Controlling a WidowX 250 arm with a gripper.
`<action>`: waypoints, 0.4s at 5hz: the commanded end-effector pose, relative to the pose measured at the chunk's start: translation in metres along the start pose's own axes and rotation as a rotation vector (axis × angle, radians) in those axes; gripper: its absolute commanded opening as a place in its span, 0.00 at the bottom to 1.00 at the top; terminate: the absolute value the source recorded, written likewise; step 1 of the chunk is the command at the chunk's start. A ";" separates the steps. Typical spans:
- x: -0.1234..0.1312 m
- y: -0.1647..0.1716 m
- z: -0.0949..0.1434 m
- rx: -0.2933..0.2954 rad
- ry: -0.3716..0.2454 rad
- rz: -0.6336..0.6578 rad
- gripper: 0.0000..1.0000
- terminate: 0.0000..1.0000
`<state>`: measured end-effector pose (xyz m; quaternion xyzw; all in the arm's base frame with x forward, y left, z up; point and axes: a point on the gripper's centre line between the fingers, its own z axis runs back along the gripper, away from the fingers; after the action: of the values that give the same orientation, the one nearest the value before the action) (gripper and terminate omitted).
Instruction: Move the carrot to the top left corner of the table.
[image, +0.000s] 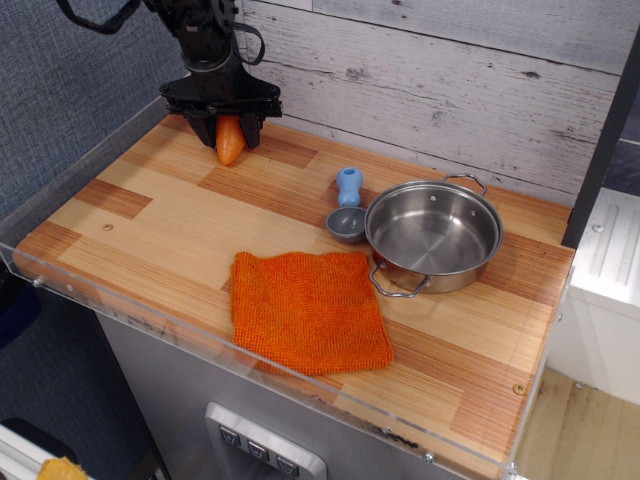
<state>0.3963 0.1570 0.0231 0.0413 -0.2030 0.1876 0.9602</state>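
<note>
We read the status as follows: the gripper (229, 128) is clamped on the carrot (230, 141), black fingers closed on its wide upper end, blunt tip pointing down and sitting at or just above the wood; contact w/ the surface cannot be confirmed from this single view. Position is the far left corner region of the table (180, 225), near the acrylic rim and just in front of the plank wall (450, 70), i.e. approx. the target spot. The other items lie well apart from the work zone: the orange cloth (308, 310) near the front edge, the steel pot (434, 235) toward the right, and the small blue scoop (348, 208) just beside the pot's left side. None of them obstructs the corner. Progress, in our judgement: pick-up and transport are complete, since the carrot is held in the corner and not among the other items. Remaining steps, as far as we can tell: (1) lower until the tip rests on the planks, if not already resting; (2) part the fingers to release; (3) lift the arm clear w/o dragging the carrot. Risk note: the carrot is held upright on a tapered tip, so on release we expect it to tip over and possibly roll; the rim and wall should limit travel, but it may end up somewhat off the exact corner. We rate the task near complete, release pending
</note>
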 end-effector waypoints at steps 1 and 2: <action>0.009 0.014 0.011 0.048 -0.027 0.065 1.00 0.00; 0.010 0.013 0.014 0.042 -0.024 0.061 1.00 0.00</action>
<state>0.3925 0.1614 0.0210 0.0504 -0.1887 0.2183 0.9561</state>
